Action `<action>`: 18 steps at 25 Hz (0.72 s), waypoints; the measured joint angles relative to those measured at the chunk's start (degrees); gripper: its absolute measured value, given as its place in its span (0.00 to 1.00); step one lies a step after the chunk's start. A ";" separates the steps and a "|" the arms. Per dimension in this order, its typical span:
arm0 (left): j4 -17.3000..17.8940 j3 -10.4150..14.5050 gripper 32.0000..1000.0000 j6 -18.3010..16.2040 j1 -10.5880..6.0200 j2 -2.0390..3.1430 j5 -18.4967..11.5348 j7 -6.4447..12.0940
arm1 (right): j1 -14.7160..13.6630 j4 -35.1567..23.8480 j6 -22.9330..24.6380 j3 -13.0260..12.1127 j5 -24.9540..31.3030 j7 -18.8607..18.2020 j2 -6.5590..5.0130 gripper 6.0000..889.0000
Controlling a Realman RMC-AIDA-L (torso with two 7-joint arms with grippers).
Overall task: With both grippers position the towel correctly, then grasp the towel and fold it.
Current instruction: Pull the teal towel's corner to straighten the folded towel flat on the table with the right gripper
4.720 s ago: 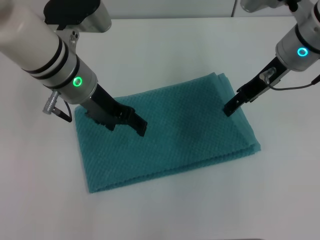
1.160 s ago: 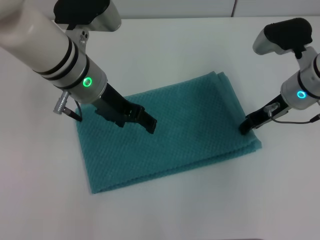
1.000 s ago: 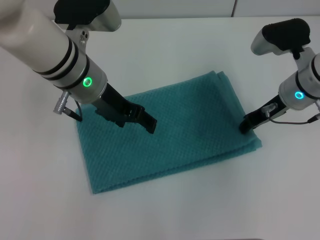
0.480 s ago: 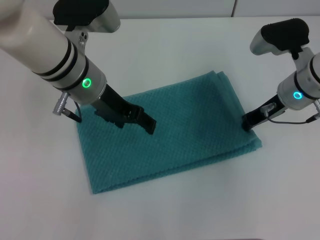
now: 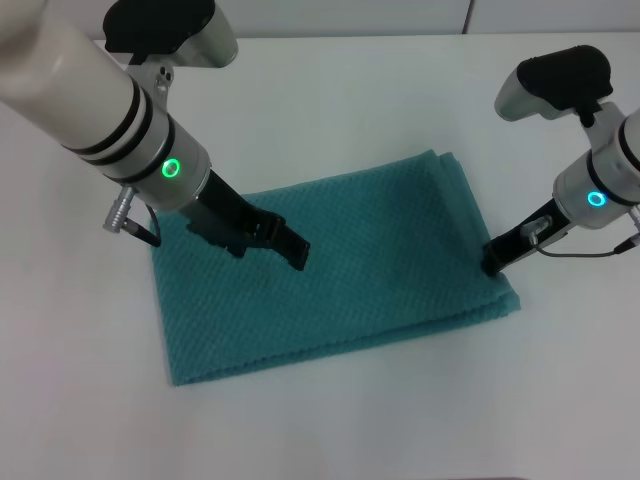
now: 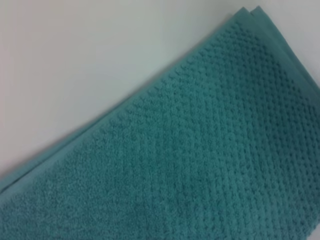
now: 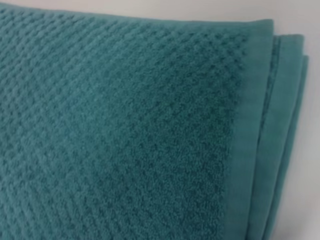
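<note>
On the white tabletop [image 5: 330, 90] the teal towel [image 5: 380, 270] lies flat, already doubled into layers, its long axis running from the robot's near left up toward the far right. Stacked hems show at its right short edge in the right wrist view [image 7: 260, 130].

Left hand [image 5: 297, 256] holds its dark tip above the cloth, well inside the left half and short of the middle. Whether its fingers are parted or closed cannot be told from above, and the left wrist view shows only weave and a far corner. It seems to hover over the cloth rather than pinch it.

Right hand [image 5: 491, 266] sits at the right short edge, tip touching the border just above the near right corner. Its fingers are closed, though whether it has cloth between them cannot be made out.

Each hand has its own end: right is at the edge it would grip, while left stands inboard of the left short edge. A fold across the long axis would probably need left to move outward to that edge first.
</note>
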 joint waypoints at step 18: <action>0.12 0.00 0.88 -0.04 0.73 0.22 0.47 0.00 | -0.01 -2.35 -7.53 -0.11 0.09 -5.64 0.39 0.02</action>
